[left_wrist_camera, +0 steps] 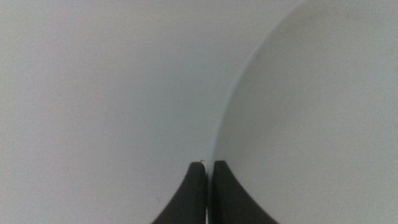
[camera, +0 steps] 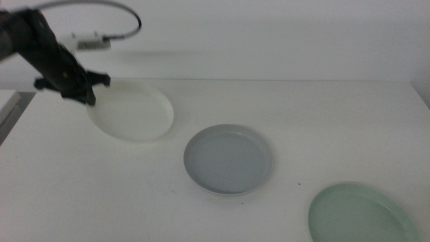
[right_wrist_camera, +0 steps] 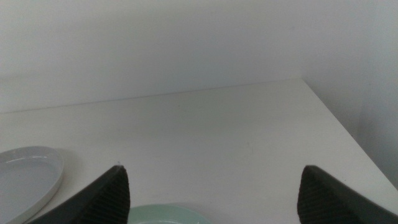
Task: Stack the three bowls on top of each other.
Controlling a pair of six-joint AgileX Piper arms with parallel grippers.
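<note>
White bowl (camera: 134, 111): located at the far left of the white surface (camera: 322, 128); its left rim is clamped by the left gripper (camera: 86, 95), whose two dark jaws are seen in the left wrist view pressed nearly together with the thin rim of the bowl (left_wrist_camera: 311, 124) between them. Whether the bowl is lifted or tilted off the surface cannot be told for certain; it appears slightly raised on the gripped side. Grey-blue bowl (camera: 228, 160): laid flat near the middle of the surface, just beside the white bowl but apart from it. Pale mint green bowl (camera: 359, 215): laid flat at the near right, cut by the picture's edge, well apart from the white bowl. Right gripper (right_wrist_camera: 214, 193): held short of the green bowl (right_wrist_camera: 163, 215), jaws spread wide, nothing grasped.
</note>
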